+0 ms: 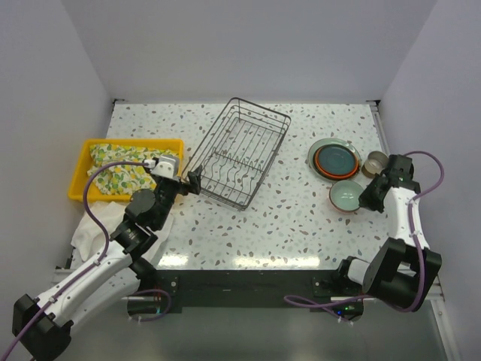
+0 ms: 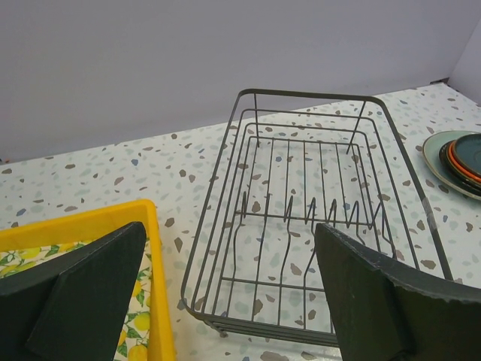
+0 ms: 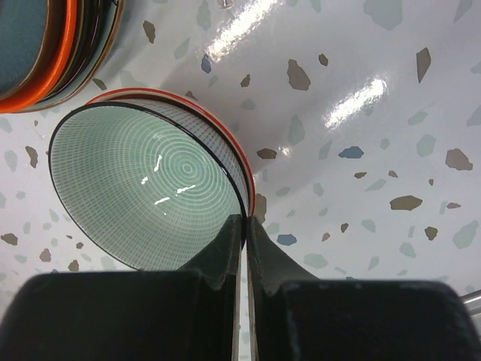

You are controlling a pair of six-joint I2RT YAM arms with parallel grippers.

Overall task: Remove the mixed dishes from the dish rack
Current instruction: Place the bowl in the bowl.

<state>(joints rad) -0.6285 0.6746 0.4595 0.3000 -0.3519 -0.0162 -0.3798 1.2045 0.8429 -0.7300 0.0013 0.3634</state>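
- Speckled surface [image 1: 301, 218], dish rack [image 1: 239, 150] upper centre.
- My left tool [image 1: 191, 183] gapes wide at its lower-left end.
- My right tool [image 1: 363, 200], mid-right, pinches the celadon bowl [image 1: 344, 195] by its rim.

The right claw [image 3: 246, 239] can't be made out from overhead, buried as it is under its own wrist. That arm also covers part of the beige cup [image 1: 373, 162]. Close up, the near rim of the celadon bowl [image 3: 150, 188] vanishes between the fingers [image 3: 222, 256]. I can't tell whether the red rim [image 3: 154, 91] around it belongs to a second bowl underneath. The plate stack [image 3: 45, 45] runs off the upper left corner. In the left wrist view it's clipped by the right edge, and the yellow tray [image 2: 90, 224] by the left and bottom edges.
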